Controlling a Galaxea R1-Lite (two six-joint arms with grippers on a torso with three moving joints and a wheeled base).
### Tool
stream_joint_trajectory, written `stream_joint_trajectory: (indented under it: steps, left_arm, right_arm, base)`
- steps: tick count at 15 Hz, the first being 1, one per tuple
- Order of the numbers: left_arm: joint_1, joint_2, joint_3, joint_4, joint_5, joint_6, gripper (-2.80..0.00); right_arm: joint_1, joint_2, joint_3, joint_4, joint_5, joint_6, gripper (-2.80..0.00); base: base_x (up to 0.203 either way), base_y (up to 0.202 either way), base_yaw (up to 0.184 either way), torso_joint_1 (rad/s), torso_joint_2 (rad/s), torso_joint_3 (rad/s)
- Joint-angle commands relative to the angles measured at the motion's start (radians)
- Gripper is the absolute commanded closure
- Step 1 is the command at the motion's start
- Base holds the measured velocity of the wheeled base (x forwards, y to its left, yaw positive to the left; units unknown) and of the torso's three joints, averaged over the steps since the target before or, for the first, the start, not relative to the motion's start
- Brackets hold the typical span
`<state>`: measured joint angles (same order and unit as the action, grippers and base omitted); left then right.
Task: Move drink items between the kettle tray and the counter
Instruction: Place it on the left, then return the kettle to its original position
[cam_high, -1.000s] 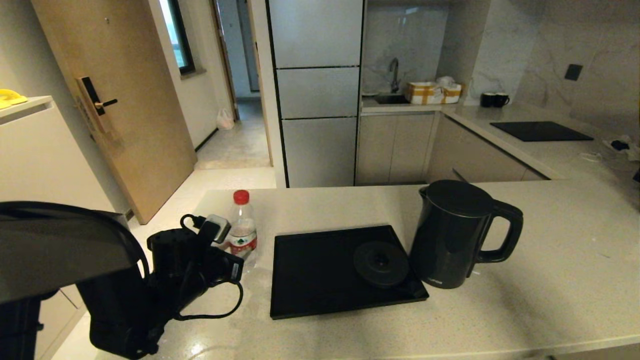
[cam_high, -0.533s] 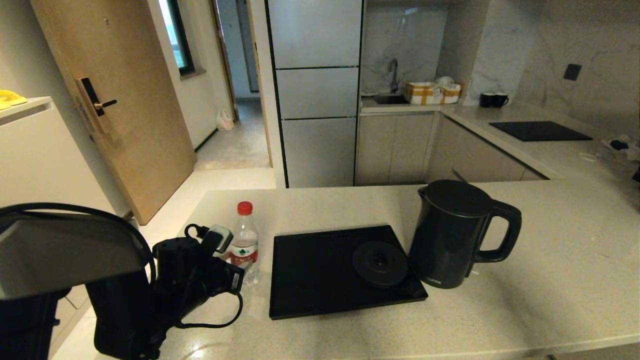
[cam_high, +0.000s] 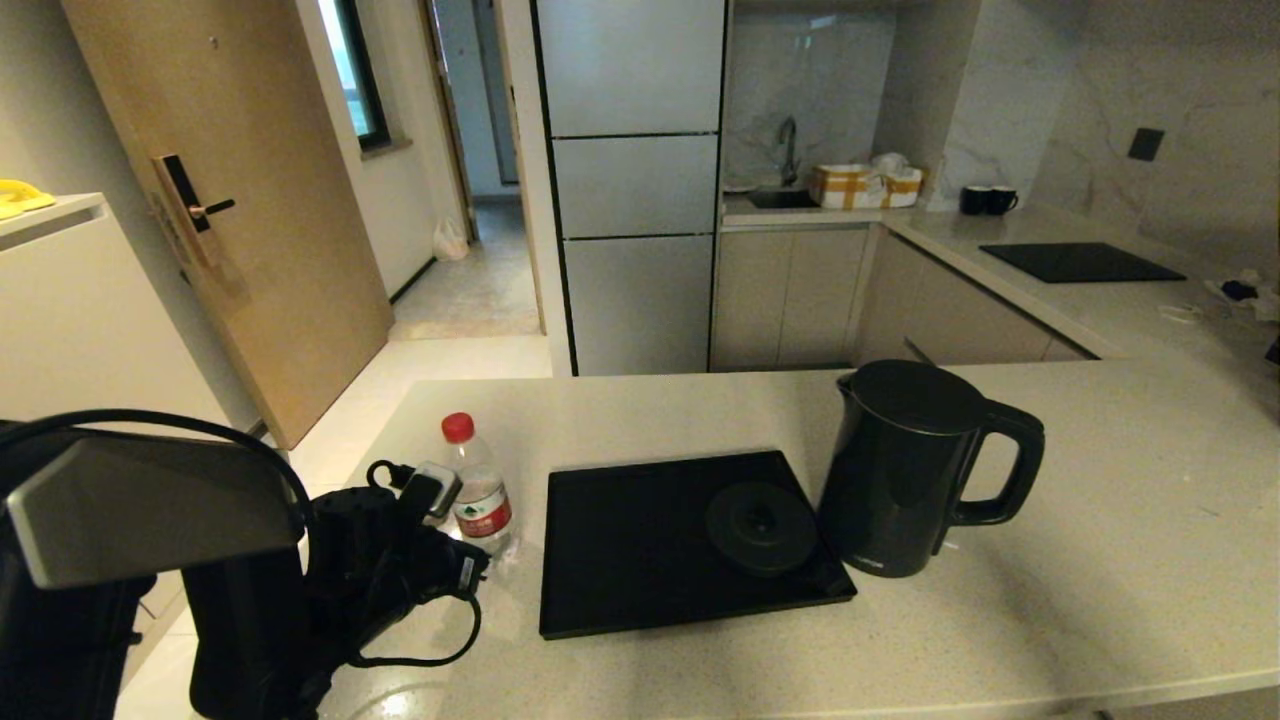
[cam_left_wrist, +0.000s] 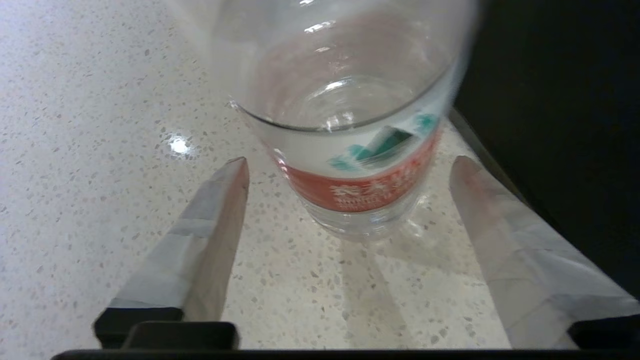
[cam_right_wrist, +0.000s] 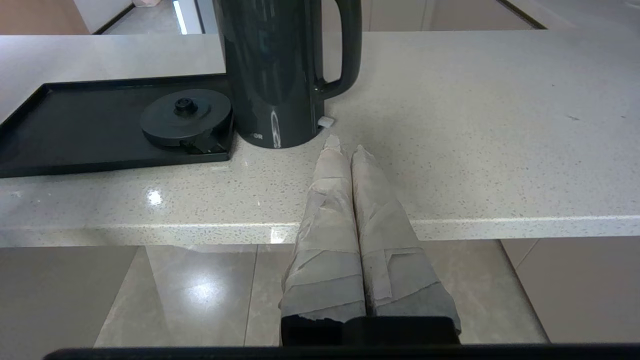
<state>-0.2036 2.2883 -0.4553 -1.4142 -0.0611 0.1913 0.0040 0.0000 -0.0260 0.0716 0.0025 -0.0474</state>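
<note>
A clear water bottle (cam_high: 478, 495) with a red cap and red label rests on the beige counter (cam_high: 1100, 560), just left of the black kettle tray (cam_high: 620, 560). My left gripper (cam_left_wrist: 350, 161) is open. Its taped fingers (cam_left_wrist: 220, 225) stand on either side of the bottle (cam_left_wrist: 360, 185) without touching it. The dark kettle (cam_high: 900, 470) stands on the counter at the tray's right edge, off the round base disc (cam_high: 762, 525). My right gripper (cam_right_wrist: 346, 147) is shut and empty above the counter's front edge, close to the kettle (cam_right_wrist: 275, 75).
Two black mugs (cam_high: 988, 199) and a black cooktop (cam_high: 1080, 262) sit on the far grey worktop. The counter's left edge lies close to the bottle, with my left arm (cam_high: 380, 560) over it. Bare counter stretches right of the kettle.
My left gripper has opened off the bottle. The bottle's top has swung left and it now stands free. Kettle, tray and right gripper have not moved.
</note>
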Motion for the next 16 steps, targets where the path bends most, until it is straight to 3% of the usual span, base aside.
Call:
stream_joint_trajectory:
  steps: [1, 6, 9, 13, 14, 16]
  left_arm:
    - [0.0, -0.002, 0.06, -0.055, -0.001, 0.002, -2.8]
    - [0.0, -0.081, 0.167, -0.09, -0.002, -0.019, -2.8]
    - [0.006, -0.292, 0.306, -0.09, 0.003, -0.069, -2.8]
    - [0.062, -0.653, 0.401, -0.041, 0.051, -0.073, -2.8]
    - [0.074, -0.724, 0.4, 0.011, 0.075, -0.069, -2.8]
    - [0.095, -0.956, 0.325, 0.27, 0.115, -0.068, -2.8]
  right_arm:
    - [0.001, 0.0, 0.0, 0.001, 0.001, 0.0, 0.0]
    - [0.001, 0.0, 0.0, 0.001, 0.001, 0.0, 0.0]
    - [0.001, 0.0, 0.0, 0.002, 0.001, 0.0, 0.0]
    - [0.001, 0.002, 0.0, 0.001, 0.001, 0.0, 0.0]
    - [0.001, 0.001, 0.0, 0.001, 0.001, 0.0, 0.0]
    - [0.001, 0.0, 0.0, 0.001, 0.001, 0.0, 0.0]
  base:
    - [0.0, 0.0, 0.0, 0.0, 0.0, 0.0]
    - [0.0, 0.0, 0.0, 0.0, 0.0, 0.0]
    - [0.0, 0.0, 0.0, 0.0, 0.0, 0.0]
    - [0.0, 0.0, 0.0, 0.0, 0.0, 0.0]
    - [0.0, 0.0, 0.0, 0.0, 0.0, 0.0]
    - [0.0, 0.0, 0.0, 0.0, 0.0, 0.0]
